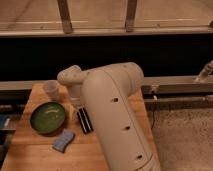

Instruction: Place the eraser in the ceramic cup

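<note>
A wooden table [30,152] stands before a dark wall, and a thick beige robot arm [117,115] fills the right side of the view, reaching up and left across the tabletop. A wide green bowl [48,118] sits near the table's left edge and serves as the reference point. The eraser [84,120], a flat black bar with a pale stripe, lies flat on the wood just right of the bowl, with its long side running away from the viewer. It is not yet lifted. The ceramic cup [51,90], small, pale and without a handle, stands upright just behind the bowl, apart from the eraser. A blue sponge [63,141] lies in front of the bowl, to its right. The gripper [74,106] hangs below the arm's bent wrist, right of the bowl's back edge and close above the eraser's far end. The arm hides most of it, so whether it is released or clenched cannot be told. The likely risks come from the eraser's shape. It lies low and flat, so a grasp may slip or only push it toward the bowl. It also looks long beside the narrow cup, so lowering it off-centre could catch the rim and tip the cup. A sweep of the wrist could also knock the cup.
</note>
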Robot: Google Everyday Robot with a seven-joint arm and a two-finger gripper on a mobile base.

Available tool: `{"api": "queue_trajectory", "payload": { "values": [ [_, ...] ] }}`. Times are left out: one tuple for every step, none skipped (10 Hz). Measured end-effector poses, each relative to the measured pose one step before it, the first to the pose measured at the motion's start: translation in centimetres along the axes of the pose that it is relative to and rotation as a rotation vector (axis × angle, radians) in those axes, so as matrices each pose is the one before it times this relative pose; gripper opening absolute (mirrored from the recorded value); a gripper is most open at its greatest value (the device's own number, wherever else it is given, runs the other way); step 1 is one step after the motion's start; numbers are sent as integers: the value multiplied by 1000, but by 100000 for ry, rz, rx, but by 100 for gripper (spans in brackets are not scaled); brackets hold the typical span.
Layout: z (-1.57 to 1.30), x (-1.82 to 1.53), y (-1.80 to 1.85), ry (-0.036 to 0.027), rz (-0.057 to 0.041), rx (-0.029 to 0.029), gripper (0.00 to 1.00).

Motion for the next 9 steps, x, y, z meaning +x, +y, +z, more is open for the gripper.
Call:
{"api": "queue_trajectory", "payload": {
  "values": [
    [466, -257, 205, 1947, -684, -376, 80],
    [560, -230, 142, 2122, -573, -286, 80],
    [858, -265, 12, 3327, -474, -117, 80],
    [419, -205, 58, 1575, -359, -124, 80],
    [511, -255, 257, 1831, -667, -61, 80],
    [383, -125, 69, 1520, -234, -198, 80],
    [138, -41, 19, 612, -18, -127, 80],
    [105, 0, 10, 512, 9, -71, 80],
    [-79, -27, -104, -250, 196, -77, 80]
  ]
}}
